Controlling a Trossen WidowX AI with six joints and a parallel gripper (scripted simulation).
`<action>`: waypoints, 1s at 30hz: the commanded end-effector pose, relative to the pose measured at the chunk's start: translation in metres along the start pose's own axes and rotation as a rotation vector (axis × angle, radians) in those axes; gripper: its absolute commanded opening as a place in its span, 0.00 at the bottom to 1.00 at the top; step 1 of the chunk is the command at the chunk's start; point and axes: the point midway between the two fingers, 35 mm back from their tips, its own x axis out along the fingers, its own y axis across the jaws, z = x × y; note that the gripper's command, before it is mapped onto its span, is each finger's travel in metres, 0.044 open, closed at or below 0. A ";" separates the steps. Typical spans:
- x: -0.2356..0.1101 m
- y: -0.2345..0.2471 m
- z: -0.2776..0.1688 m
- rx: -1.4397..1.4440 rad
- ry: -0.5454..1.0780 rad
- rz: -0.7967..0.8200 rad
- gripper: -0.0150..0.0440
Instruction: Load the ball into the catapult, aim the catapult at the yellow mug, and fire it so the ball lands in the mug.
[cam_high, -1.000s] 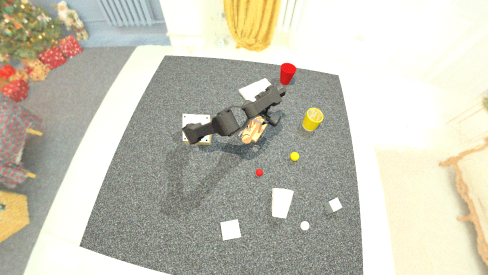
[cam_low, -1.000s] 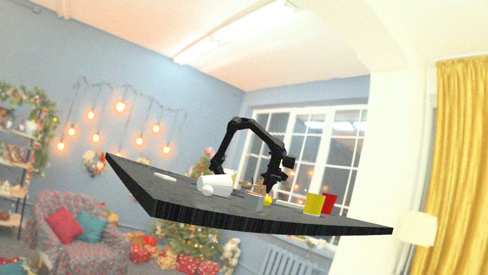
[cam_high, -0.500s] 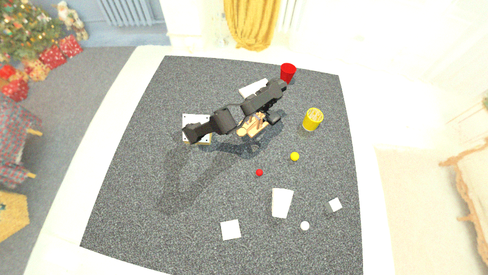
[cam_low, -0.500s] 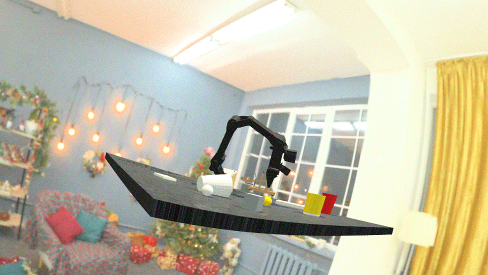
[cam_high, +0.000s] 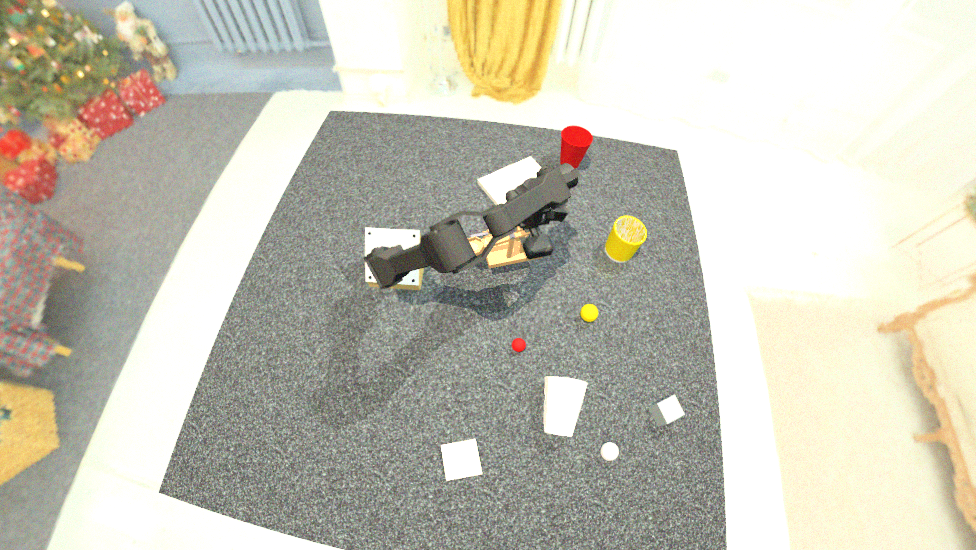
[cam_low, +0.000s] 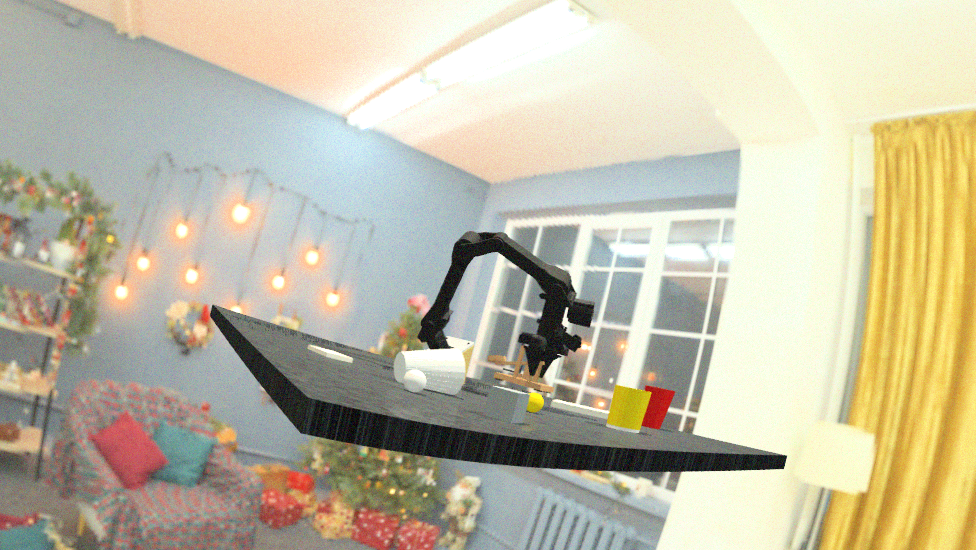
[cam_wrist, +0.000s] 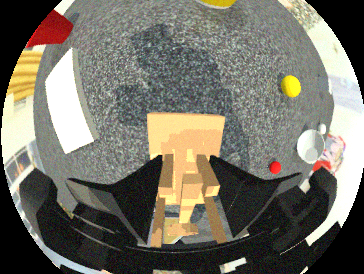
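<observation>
My gripper is shut on the uprights of the light wooden catapult, which appears raised slightly off the table. In the wrist view the catapult's flat front end points up the view, toward the yellow mug. The mug stands upright. A yellow ball, a red ball and a white ball lie on the table. The arm hides much of the catapult in the top view.
A red cup stands beyond a white slab. A white cup lies on its side. A grey-white block and a flat white square are farther off.
</observation>
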 end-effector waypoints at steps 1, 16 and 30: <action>-0.004 -0.010 0.005 0.110 -0.013 -0.003 0.25; 0.005 -0.013 0.006 0.111 -0.013 -0.003 0.25; 0.028 -0.013 0.007 0.111 -0.013 -0.004 0.25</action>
